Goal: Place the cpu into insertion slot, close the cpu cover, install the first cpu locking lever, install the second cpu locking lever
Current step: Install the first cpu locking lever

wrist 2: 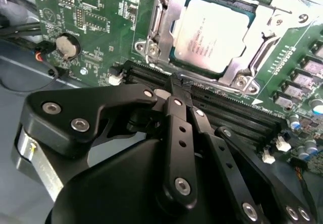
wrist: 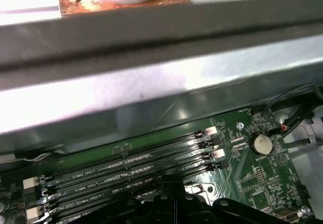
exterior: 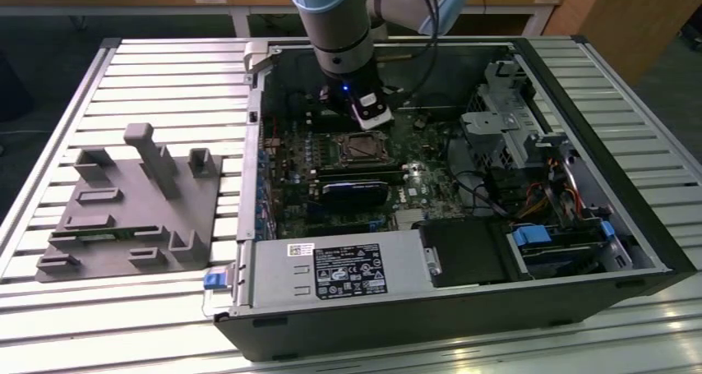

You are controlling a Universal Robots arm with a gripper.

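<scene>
Jaws (wrist 2: 177, 90) pinched together beside seated cpu (wrist 2: 214, 35).

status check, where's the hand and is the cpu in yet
Hand shut, empty, tips over the memory slots beside the socket. Cpu seated in the insertion slot, cpu cover down around it. Nothing in the way.
</scene>
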